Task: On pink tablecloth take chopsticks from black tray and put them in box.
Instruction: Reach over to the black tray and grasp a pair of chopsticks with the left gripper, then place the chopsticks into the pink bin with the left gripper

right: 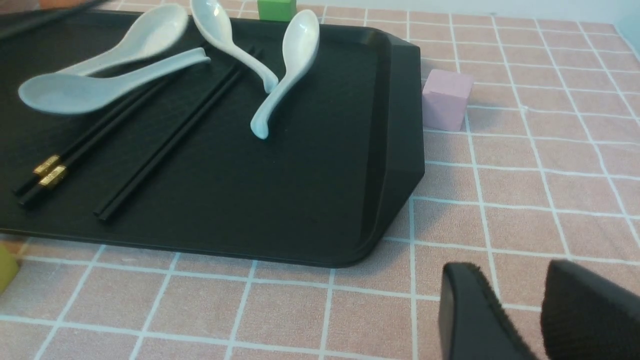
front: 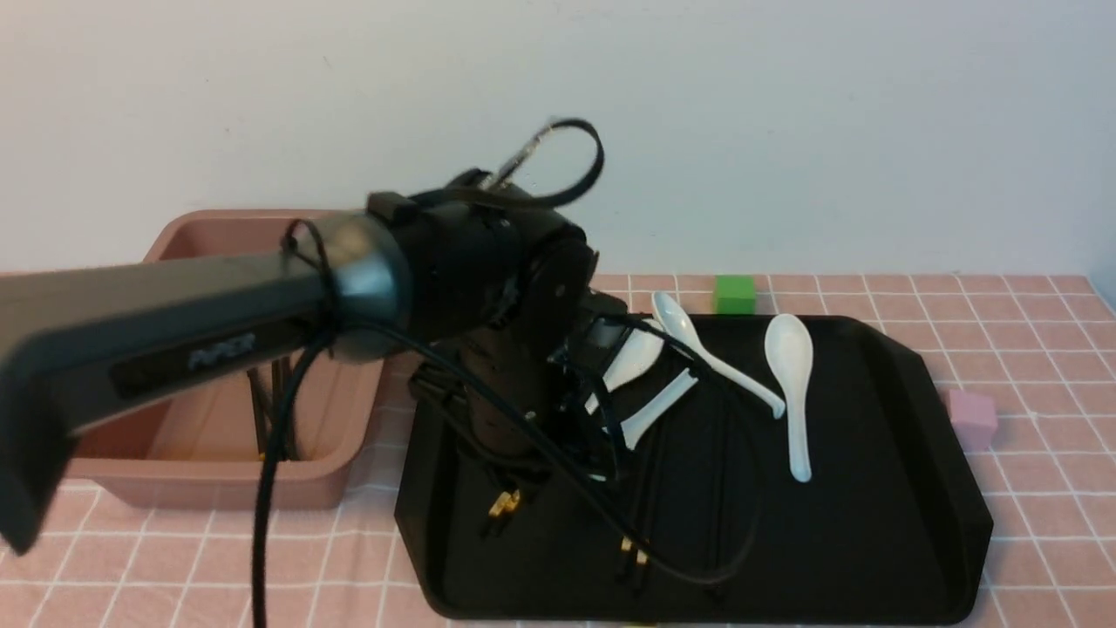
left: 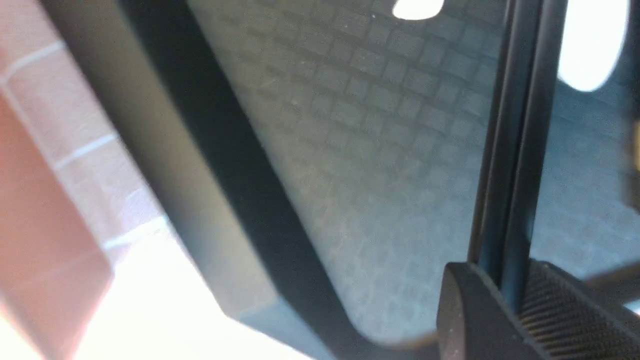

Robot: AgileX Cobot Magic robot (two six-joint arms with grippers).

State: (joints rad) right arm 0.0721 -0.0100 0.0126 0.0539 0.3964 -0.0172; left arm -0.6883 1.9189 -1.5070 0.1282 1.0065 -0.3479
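1. A pale mark on the left arm [front: 222,353], at the left-centre of the front view, is too blurred to read.
2. The chopsticks [right: 170,145] are long, thin black sticks, some with a gold band near one end.
3. They lie on the black tray [front: 872,523] at lower centre, partly under white spoons [front: 789,392].
4. More sticks lean inside the box [front: 218,484], a dusty-pink bin at left, just beside the tray on the pink tablecloth [front: 1046,488].
5. The left gripper [left: 505,300] is clenched on a pair of chopsticks over the tray floor.
6. The right gripper [right: 520,320], at the lower right of its wrist view, stands parted and holds nothing above the cloth.
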